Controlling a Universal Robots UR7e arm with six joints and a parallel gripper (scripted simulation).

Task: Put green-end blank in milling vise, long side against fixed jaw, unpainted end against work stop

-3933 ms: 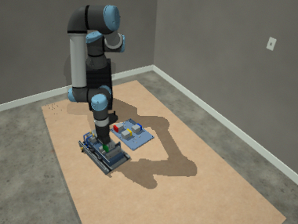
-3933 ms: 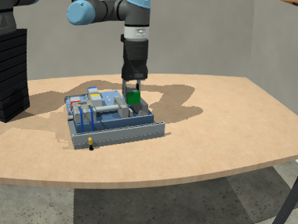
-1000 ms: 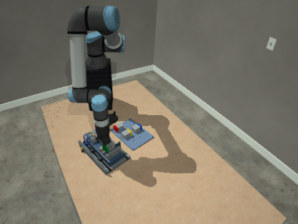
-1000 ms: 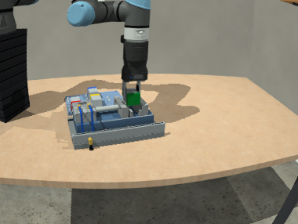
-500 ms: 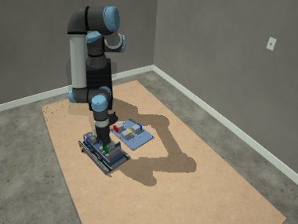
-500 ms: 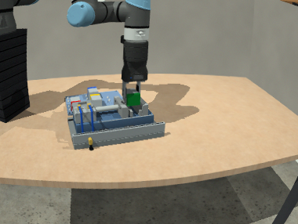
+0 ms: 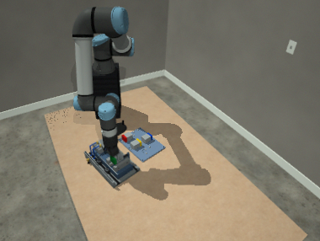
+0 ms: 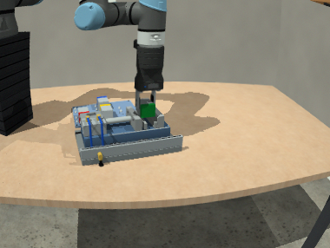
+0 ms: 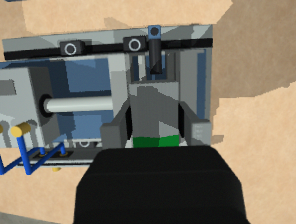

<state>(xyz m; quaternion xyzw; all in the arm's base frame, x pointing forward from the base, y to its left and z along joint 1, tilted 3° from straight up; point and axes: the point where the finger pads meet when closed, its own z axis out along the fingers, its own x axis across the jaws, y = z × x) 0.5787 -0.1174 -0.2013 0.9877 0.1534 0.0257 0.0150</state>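
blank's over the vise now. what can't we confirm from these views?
- Wrist: the hand's black body covers most of the green end and whether the blank rests on the low bars.
- Wrist: contact between the unpainted end and the work stop is too blurred to call.
- Exterior: the vise walls hide the blank's underside and its side against the fixed jaw.
- Top: the arm covers part of the vise; plate blanks too small to detail.
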